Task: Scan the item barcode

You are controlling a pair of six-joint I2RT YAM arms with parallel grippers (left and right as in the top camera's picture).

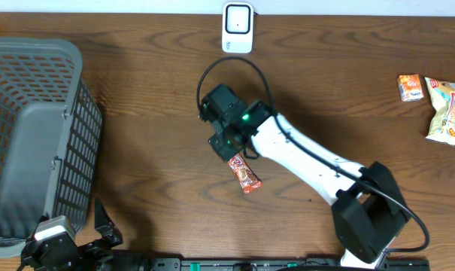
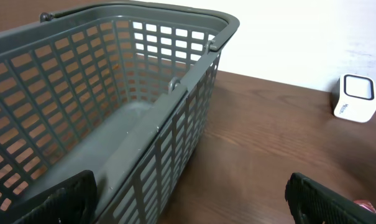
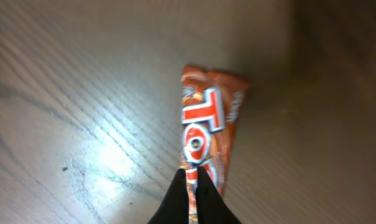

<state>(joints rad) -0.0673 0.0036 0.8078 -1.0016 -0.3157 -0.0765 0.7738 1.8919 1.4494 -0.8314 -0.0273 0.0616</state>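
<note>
Grip on the snack bar point(image 3: 207, 134) is not yet taken: the right gripper point(image 3: 194, 182) is closed on nothing above the wrapper, so that the whole orange pack lies free below the fingertips and its printed faces are left uncovered, which is judged to suit presenting a barcode. No barcode can be made out on the face seen by the wrist camera; only the brand lettering shows, so the code is presumed to lie on another side. From overhead the bar point(image 1: 244, 172) is seen near the middle of the table point(image 1: 137, 135), pointing toward the near edge, while the white scanner point(image 1: 237, 28) stands well apart at the far edge, beyond the gripper. Whether the bar touches the wood cannot be told. Open wood lies between the wrist and the scanner, crossed only by the arm's own looped cable, so room for a carry toward the scanner is judged ample; the scanner's nearness to the table edge is a limit to be respected. The left gripper point(image 2: 191, 179) is spread wide and holds nothing, parked at the near left corner just beside the grey basket point(image 1: 31, 56), clear of that path. Two more packets point(image 1: 447, 111) lie at the far right, well away.
</note>
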